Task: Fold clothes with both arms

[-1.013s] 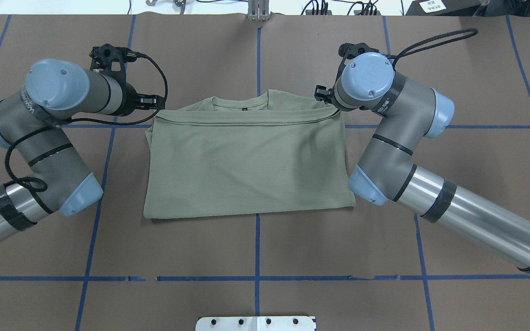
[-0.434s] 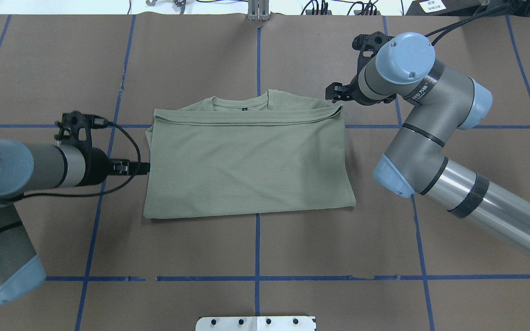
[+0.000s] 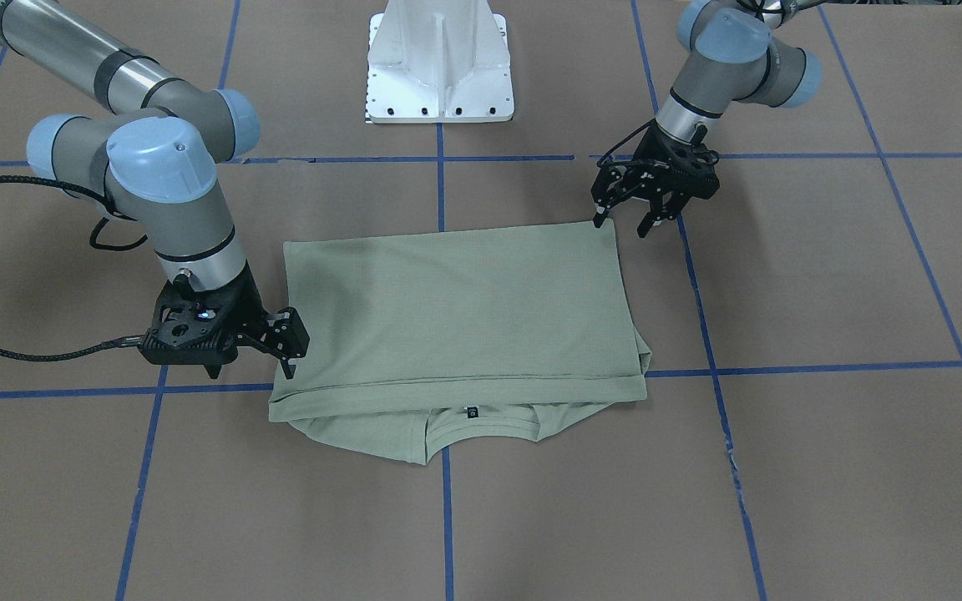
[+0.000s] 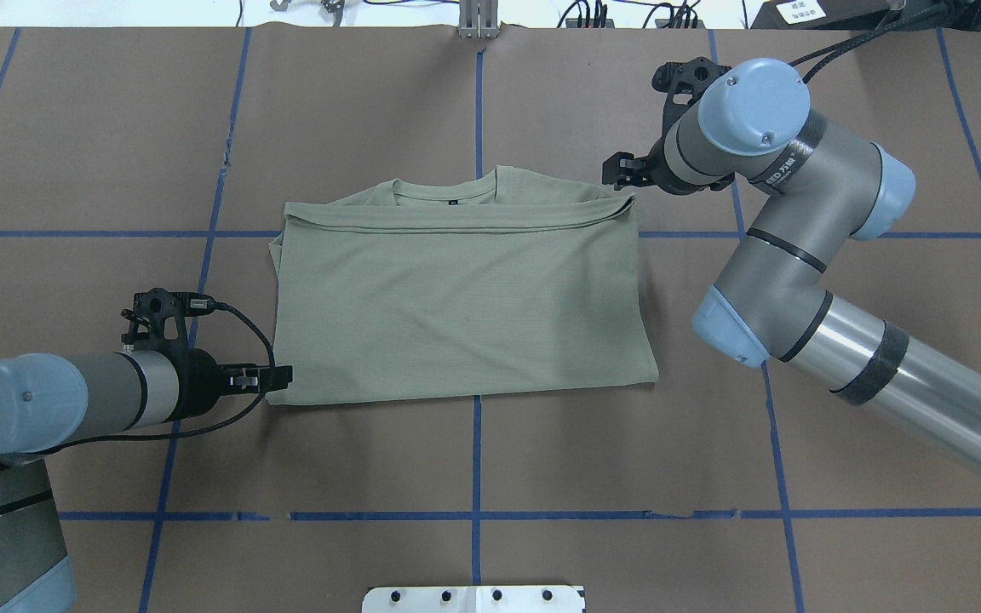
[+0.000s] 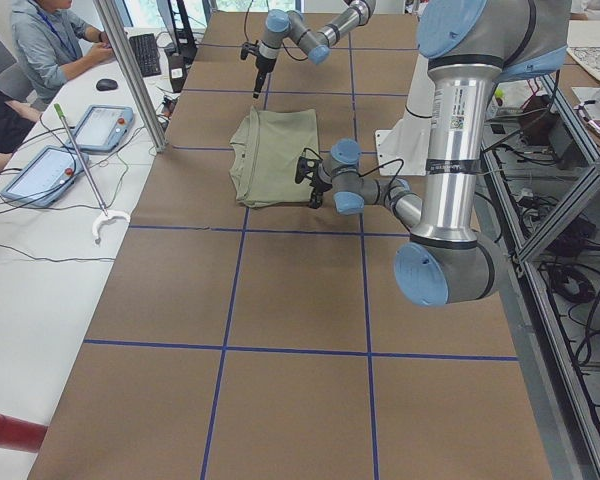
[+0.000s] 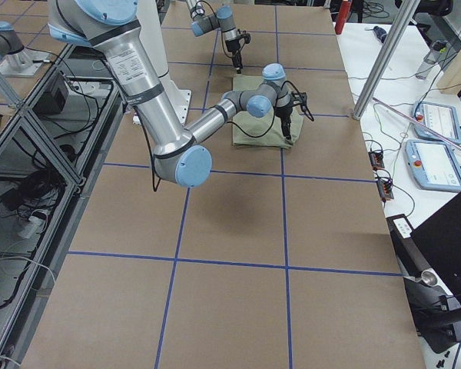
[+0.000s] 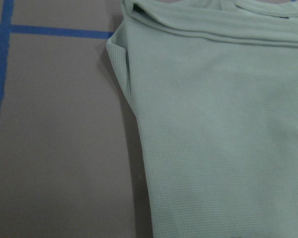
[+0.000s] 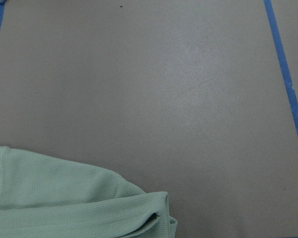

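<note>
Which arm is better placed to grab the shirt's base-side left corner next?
Left. The left gripper is open right beside that corner of the shirt; the right gripper is at the far-right corner, diagonally opposite.

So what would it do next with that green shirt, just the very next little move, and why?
Probably the left gripper lowers and pinches the shirt at its near left corner. Its jaws stand open right beside that corner, nothing is held yet, and the shirt lies as a wide rectangle, so another fold seems due. The right gripper hangs open by the far right corner.
</note>
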Available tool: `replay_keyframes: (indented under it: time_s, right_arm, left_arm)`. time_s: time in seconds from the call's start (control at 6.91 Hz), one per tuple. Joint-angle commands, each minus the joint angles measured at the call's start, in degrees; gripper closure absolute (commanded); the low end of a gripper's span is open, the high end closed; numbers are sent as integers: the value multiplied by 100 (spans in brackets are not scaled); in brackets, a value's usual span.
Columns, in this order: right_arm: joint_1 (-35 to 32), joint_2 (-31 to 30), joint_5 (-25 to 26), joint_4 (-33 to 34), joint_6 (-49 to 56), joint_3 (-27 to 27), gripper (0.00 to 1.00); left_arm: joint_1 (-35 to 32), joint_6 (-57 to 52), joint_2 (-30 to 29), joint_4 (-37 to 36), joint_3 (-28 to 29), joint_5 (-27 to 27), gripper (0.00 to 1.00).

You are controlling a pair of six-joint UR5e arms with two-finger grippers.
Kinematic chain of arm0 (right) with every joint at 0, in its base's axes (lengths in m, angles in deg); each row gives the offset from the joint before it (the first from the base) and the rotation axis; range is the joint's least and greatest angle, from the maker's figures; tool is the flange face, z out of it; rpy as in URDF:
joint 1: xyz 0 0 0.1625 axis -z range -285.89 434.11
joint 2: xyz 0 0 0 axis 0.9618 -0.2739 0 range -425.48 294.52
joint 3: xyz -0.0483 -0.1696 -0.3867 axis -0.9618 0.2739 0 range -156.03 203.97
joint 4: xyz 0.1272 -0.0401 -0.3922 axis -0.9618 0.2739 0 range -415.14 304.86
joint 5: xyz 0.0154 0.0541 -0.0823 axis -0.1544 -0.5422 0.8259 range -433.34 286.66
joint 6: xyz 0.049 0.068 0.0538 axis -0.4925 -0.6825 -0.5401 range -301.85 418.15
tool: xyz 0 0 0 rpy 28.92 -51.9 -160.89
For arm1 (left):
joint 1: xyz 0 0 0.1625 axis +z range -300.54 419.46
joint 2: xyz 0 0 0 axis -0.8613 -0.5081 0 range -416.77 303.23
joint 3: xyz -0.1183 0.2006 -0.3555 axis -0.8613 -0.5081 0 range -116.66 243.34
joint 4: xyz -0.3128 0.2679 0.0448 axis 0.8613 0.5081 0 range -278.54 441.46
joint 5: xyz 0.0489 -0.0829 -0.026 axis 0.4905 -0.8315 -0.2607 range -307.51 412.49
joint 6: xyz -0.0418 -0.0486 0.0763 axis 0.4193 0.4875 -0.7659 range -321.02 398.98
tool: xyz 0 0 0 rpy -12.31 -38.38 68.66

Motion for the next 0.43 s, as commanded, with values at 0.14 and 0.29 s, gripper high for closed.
replay_keyframes:
  time_s: [0.14,0.29]
  right_arm:
    - [8,-9,1,0,9,5,0]
    - [8,-9,1,0,9,5,0]
  left_arm:
    - [179,159,-9,11,66,33,49]
    - [196,159,-27,11,102,33,50]
